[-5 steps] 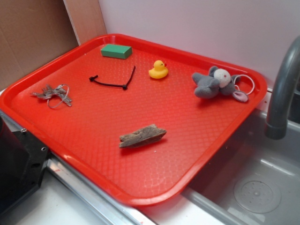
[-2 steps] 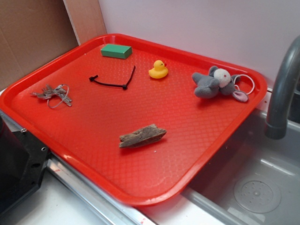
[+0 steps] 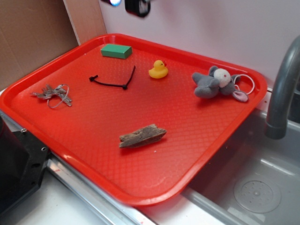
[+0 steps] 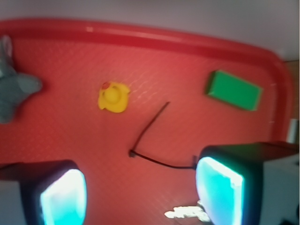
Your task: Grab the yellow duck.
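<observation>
The yellow duck (image 3: 158,69) stands upright on the red tray (image 3: 197,154), toward its far side. In the wrist view the duck (image 4: 113,97) lies ahead and a little left of the fingers. My gripper (image 3: 136,5) shows only at the top edge of the exterior view, high above the tray's far rim and left of the duck. In the wrist view the gripper (image 4: 140,197) is open, its two pads wide apart with nothing between them but the tray below, with part of the zip tie and keys on it.
On the tray lie a grey plush mouse (image 3: 213,83), a green block (image 3: 116,51), a black zip tie (image 3: 112,83), a piece of wood (image 3: 142,136) and a bunch of keys on a ring. A grey faucet (image 3: 281,89) and sink (image 3: 253,187) are at right.
My gripper has come into the exterior view at the top edge; earlier it was out of view. The objects on the tray have not moved.
</observation>
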Available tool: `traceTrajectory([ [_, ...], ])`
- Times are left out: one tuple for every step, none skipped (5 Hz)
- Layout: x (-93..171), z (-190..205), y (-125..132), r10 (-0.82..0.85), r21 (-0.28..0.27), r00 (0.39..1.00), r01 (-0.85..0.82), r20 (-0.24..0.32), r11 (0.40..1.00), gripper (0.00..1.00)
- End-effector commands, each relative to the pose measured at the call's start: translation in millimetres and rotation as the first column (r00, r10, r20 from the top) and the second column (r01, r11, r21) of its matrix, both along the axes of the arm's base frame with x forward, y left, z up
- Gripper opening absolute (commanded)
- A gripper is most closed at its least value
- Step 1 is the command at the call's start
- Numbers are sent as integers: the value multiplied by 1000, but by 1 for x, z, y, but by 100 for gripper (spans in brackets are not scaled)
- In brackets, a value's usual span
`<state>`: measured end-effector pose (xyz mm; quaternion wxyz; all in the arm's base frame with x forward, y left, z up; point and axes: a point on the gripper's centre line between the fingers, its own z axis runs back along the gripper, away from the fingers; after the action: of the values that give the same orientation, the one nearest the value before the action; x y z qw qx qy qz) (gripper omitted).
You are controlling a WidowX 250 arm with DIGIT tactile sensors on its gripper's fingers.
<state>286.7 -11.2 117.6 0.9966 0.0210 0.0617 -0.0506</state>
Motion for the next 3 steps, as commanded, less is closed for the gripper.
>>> traceTrajectory([
  [-4,-19,-2,45,2,998,-46,43,999,100],
  [2,-25,6,75,19,992,-77,99,997,100],
  [7,-37,11,87,-5,990,-87,107,996,100],
])
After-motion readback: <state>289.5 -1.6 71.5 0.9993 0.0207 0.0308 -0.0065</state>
